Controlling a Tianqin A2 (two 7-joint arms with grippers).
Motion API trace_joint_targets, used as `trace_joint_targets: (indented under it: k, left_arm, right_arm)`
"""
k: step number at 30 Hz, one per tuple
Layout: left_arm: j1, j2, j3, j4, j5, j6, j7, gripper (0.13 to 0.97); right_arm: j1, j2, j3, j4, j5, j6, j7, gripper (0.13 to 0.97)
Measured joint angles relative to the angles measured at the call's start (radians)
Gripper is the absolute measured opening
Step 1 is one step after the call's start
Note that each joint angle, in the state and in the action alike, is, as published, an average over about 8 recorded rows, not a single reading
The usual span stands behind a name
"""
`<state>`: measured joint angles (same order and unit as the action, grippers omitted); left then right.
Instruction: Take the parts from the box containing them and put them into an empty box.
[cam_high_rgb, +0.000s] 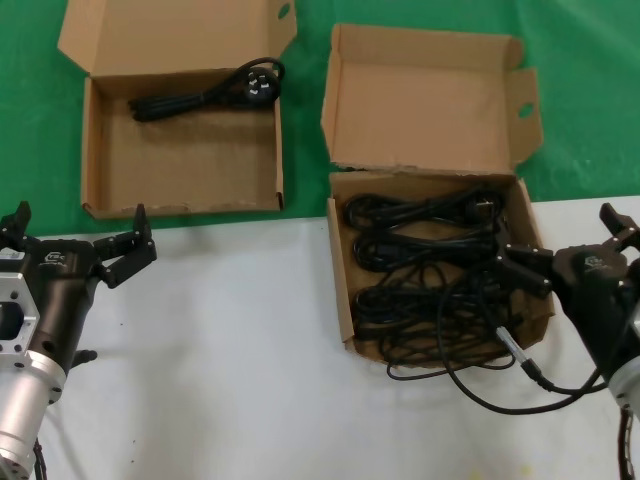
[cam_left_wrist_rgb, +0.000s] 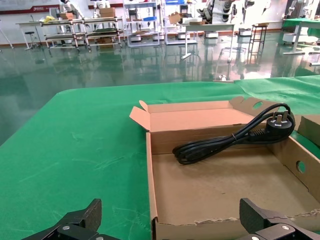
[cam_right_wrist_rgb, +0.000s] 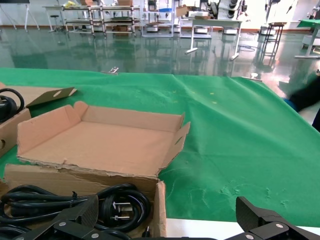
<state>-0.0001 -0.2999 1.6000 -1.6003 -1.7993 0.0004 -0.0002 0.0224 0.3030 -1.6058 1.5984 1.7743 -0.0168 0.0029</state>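
The nearly square cardboard box (cam_high_rgb: 341, 290) at centre right is filled with several tangled black power cords (cam_high_rgb: 425, 270). The wider box (cam_high_rgb: 95, 160) at back left holds one power cord (cam_high_rgb: 215, 92) along its far wall. My left gripper (cam_high_rgb: 80, 235) is open and empty, just in front of the wider box's front left corner. In the left wrist view the gripper (cam_left_wrist_rgb: 170, 220) faces that box's front wall (cam_left_wrist_rgb: 200, 227), with the cord (cam_left_wrist_rgb: 235, 137) beyond. My right gripper (cam_high_rgb: 575, 245) is open and empty at the full box's right wall. In the right wrist view it (cam_right_wrist_rgb: 167, 215) straddles that wall, cords (cam_right_wrist_rgb: 120, 202) below.
My own cable with a metal connector (cam_high_rgb: 510, 345) trails over the full box's front right corner onto the white table (cam_high_rgb: 250, 350). Both boxes' lids (cam_high_rgb: 420, 100) stand open at the back on the green cloth (cam_high_rgb: 580, 100).
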Motion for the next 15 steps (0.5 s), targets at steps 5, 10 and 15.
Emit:
trace_joint_targets:
  k: [5, 10, 15]
  left_arm:
    - [0.000, 0.000, 0.000, 0.000, 0.000, 0.000, 0.000, 0.966]
    - [0.000, 0.000, 0.000, 0.000, 0.000, 0.000, 0.000, 0.966]
    - [0.000, 0.000, 0.000, 0.000, 0.000, 0.000, 0.000, 0.966]
  right_arm:
    - [0.000, 0.000, 0.000, 0.000, 0.000, 0.000, 0.000, 0.966]
    - [0.000, 0.000, 0.000, 0.000, 0.000, 0.000, 0.000, 0.966]
    - [0.000, 0.000, 0.000, 0.000, 0.000, 0.000, 0.000, 0.966]
